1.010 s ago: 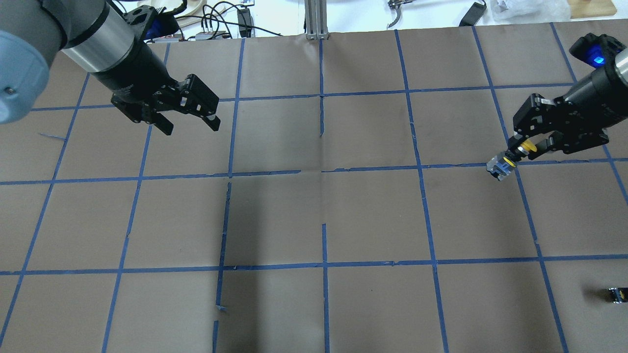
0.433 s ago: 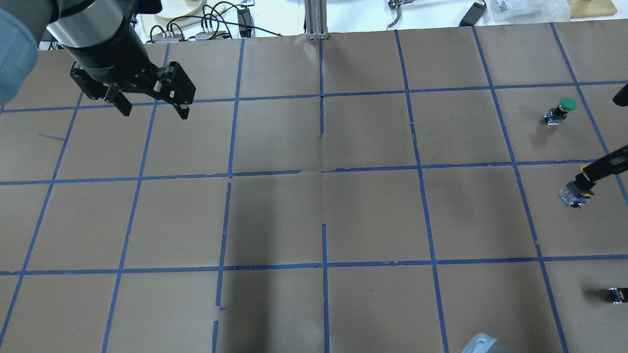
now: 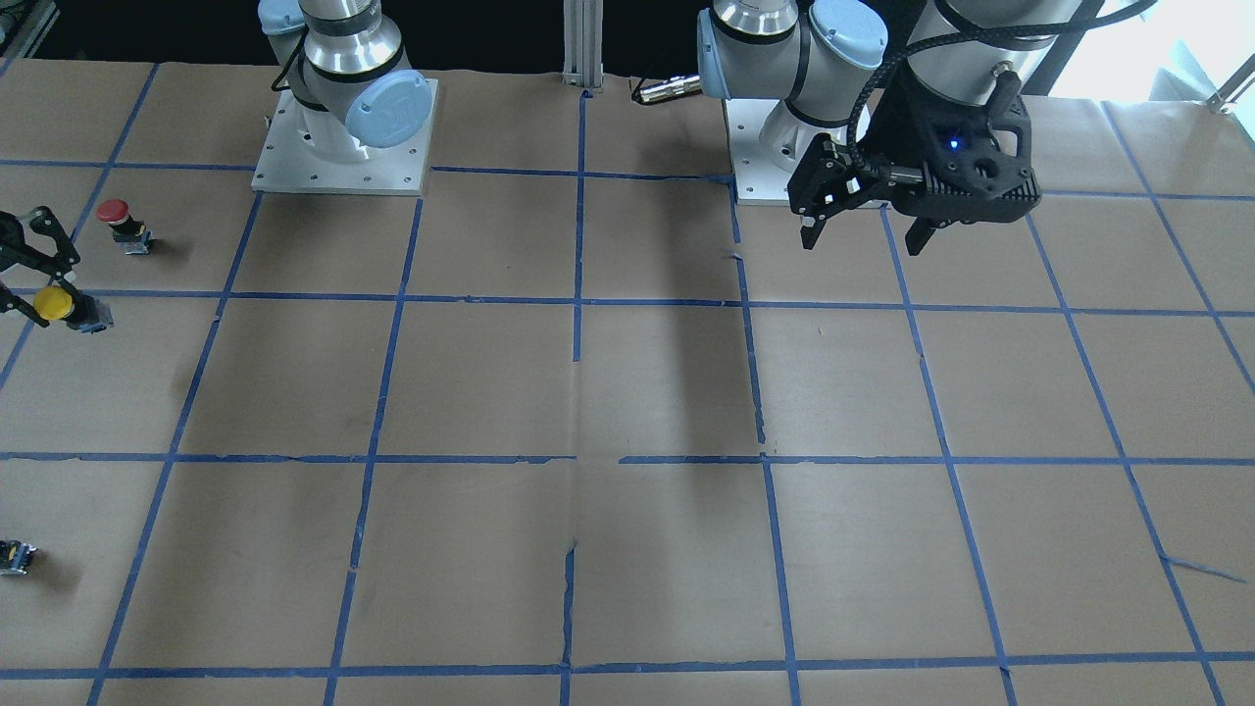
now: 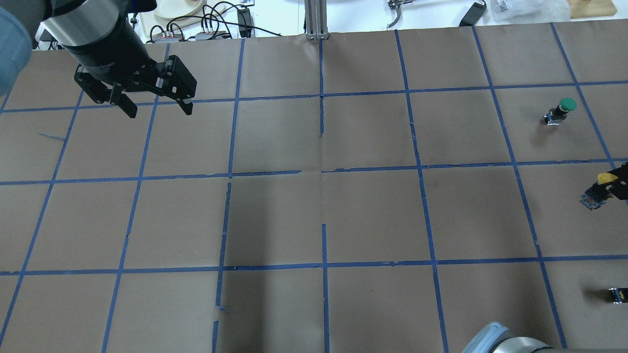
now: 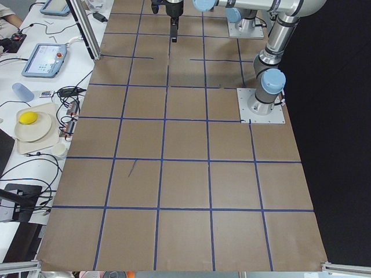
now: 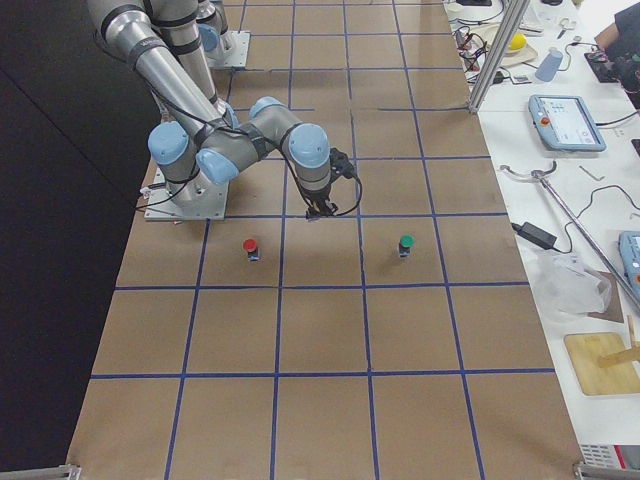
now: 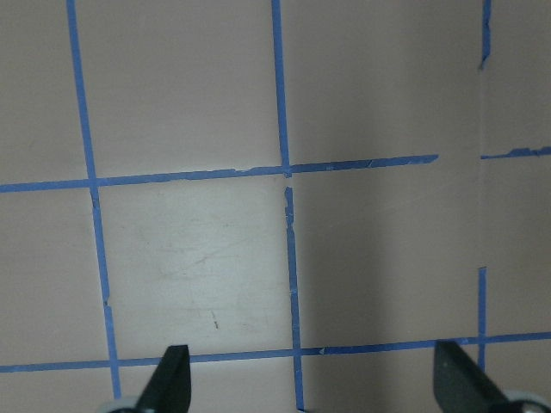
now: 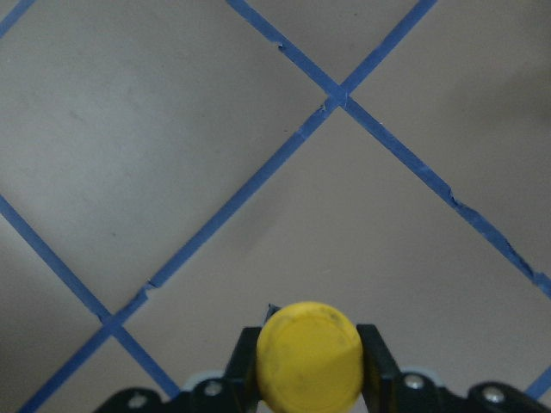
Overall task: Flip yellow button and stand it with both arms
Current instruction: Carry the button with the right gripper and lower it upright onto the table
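Note:
The yellow button [image 4: 594, 195] hangs tilted at the far right edge of the overhead view, with its cap [image 8: 307, 348] pinched in my right gripper [image 4: 619, 182]. The grey block body points down and away, well above the paper. The front-facing view shows it at the left edge [image 3: 57, 305]. My left gripper [image 4: 156, 104] is open and empty, high over the far left of the table. It also shows in the front-facing view [image 3: 863, 233], and its fingertips [image 7: 172, 379] are spread wide over bare paper.
A green-capped button [image 4: 564, 108] stands beyond the yellow one. A red-capped button [image 3: 115, 216] stands near it in the front-facing view. Its small black block [image 4: 617, 294] shows at the right edge of the overhead view, with the cap out of sight. Brown paper [image 4: 319, 215] with a blue tape grid covers the table.
My right gripper has carried the yellow button right and lower, almost out of the overhead view, uncovering the green button. My left gripper has drawn back to the far left and stayed open.

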`<state>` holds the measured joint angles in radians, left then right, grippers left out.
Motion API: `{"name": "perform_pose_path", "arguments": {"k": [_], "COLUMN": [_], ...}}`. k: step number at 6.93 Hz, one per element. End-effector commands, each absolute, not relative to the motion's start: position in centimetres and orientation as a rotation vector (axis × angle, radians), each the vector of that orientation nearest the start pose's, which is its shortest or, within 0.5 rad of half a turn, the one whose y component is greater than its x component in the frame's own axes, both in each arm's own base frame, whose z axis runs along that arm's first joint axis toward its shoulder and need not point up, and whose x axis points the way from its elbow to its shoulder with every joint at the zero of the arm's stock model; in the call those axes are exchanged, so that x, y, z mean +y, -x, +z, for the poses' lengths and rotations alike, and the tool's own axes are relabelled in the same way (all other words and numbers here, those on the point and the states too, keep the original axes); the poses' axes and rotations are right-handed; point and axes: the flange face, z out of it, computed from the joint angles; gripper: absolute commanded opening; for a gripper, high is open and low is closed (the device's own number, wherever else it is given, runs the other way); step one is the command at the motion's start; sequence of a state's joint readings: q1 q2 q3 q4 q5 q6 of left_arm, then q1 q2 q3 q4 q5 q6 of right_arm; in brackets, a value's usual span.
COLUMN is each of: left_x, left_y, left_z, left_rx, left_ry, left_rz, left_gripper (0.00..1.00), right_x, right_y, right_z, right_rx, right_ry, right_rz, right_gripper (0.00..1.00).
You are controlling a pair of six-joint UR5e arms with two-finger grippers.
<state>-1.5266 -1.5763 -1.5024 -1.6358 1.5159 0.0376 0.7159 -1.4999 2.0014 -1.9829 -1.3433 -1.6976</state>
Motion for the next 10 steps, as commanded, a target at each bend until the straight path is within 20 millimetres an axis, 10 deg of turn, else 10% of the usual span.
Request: {"name": "perform_pose_path", "arguments": {"k": [1,6,7,10], "left_x": [-50.3,-49.9,-49.9,-49.9], "left_y": [9.0,10.9,10.9,10.9], "left_z": [51.0,50.7,50.7,50.6], "left_rx": [3.216,3.215,3.215,3.215], "left_ry": [0.107,0.046,0.046,0.044], "left_rz": [0.026,0.043,0.043,0.046], "left_gripper": [0.99,0.99,0.99,0.99], "right_x": [-42.2,-43.3,-43.3,-43.5], "right_y": [29.4,29.5,29.5,28.9], "right_z": [24.2,21.3,21.7,25.3], "right_rx": [2.569,2.363,2.381,2.56], "right_ry": [1.446,1.695,1.679,1.426], "right_rz": [-0.43,-0.576,-0.575,-0.584], "right_gripper": [0.18,0.29,0.86,1.0]}}
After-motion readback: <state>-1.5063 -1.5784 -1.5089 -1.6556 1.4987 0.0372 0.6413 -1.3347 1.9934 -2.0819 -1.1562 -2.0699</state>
